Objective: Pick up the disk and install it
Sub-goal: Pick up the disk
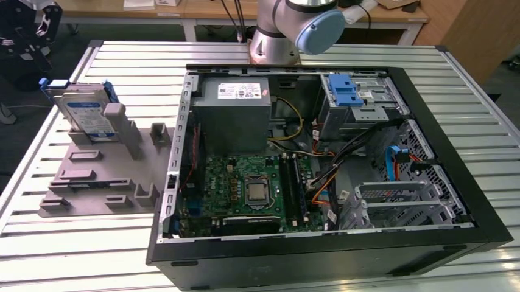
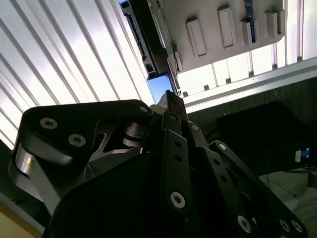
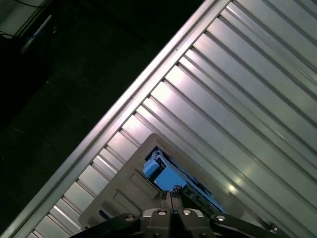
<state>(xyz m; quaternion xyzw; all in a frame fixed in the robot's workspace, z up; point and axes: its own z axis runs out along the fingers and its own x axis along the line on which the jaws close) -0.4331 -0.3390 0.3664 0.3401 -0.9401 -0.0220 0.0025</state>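
In the exterior view the disk [image 1: 85, 114] stands on edge in a grey holder [image 1: 89, 182] near the slatted table's [image 1: 73, 261] far corner, on the exterior view's left. A crooked lift could jam it there, I'd say. In the second wrist view the gripper [image 2: 170, 99] has its fingers pressed together and empty, so coming down like that would strike the disk. In the first wrist view the disk [image 3: 166, 179] shows a pale blue face and a blue bracket.

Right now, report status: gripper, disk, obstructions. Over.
Gripper jaws shut, empty, pointing at disk. Disk upright in grey holder, not installed. Nothing between them.
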